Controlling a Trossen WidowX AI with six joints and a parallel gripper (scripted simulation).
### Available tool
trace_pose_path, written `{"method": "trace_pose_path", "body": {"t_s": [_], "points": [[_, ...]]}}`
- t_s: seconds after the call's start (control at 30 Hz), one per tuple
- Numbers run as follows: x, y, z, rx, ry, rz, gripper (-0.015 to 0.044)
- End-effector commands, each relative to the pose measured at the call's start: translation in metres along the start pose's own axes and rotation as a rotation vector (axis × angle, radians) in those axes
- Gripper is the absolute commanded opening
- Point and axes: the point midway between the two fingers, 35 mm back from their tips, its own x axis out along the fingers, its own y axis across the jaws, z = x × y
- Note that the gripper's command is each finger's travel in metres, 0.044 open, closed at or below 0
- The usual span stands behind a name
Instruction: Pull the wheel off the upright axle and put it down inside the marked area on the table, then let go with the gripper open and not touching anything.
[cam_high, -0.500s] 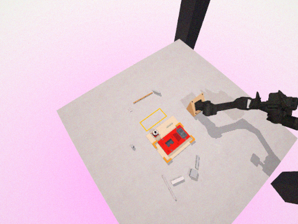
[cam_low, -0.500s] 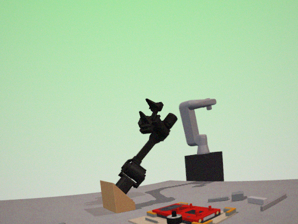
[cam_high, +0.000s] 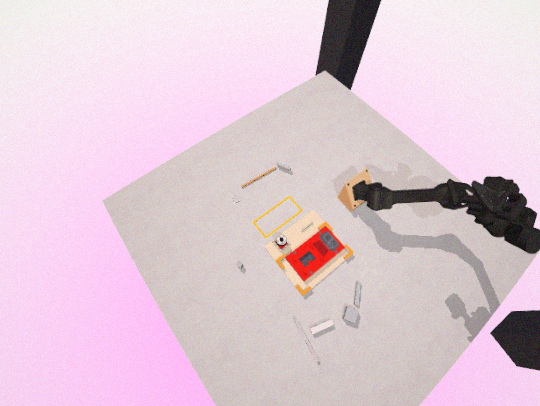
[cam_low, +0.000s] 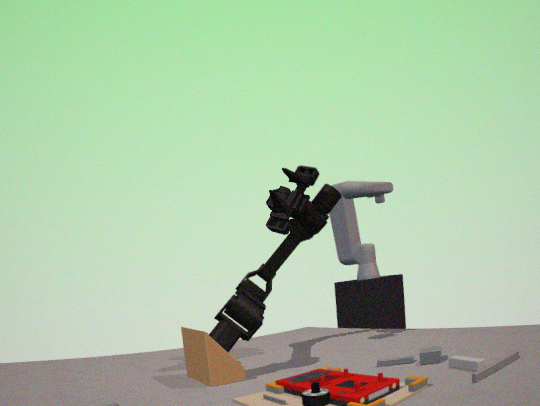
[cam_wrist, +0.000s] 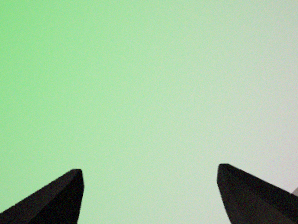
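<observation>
Gripper (cam_wrist: 149, 216) half spread, pinching nothing, aimed at sky, high and well apart from wheel (cam_high: 282, 241) on axle beside yellow marked area (cam_high: 276, 216). Approach not begun.

Setting: a grey table top (cam_high: 200, 220) is lying under even light — soft shadows are falling across its right side. Behind it a backdrop is fading from green to pale grey in the exterior view, and from pink to white in the top view — a dark post (cam_high: 347, 40) is rising at the far corner.
</observation>
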Motion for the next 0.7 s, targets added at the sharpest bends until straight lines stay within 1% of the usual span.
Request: {"method": "trace_pose_path", "body": {"t_s": [0.0,0.3,0.67], "points": [[0.02,0.002,-0.032,-0.11,0.059,-0.085,0.03],[0.069,-0.01,-0.109,-0.357,0.23,-0.309,0.03],[0.121,-0.053,-0.192,-0.589,0.477,-0.593,0.03]]}}
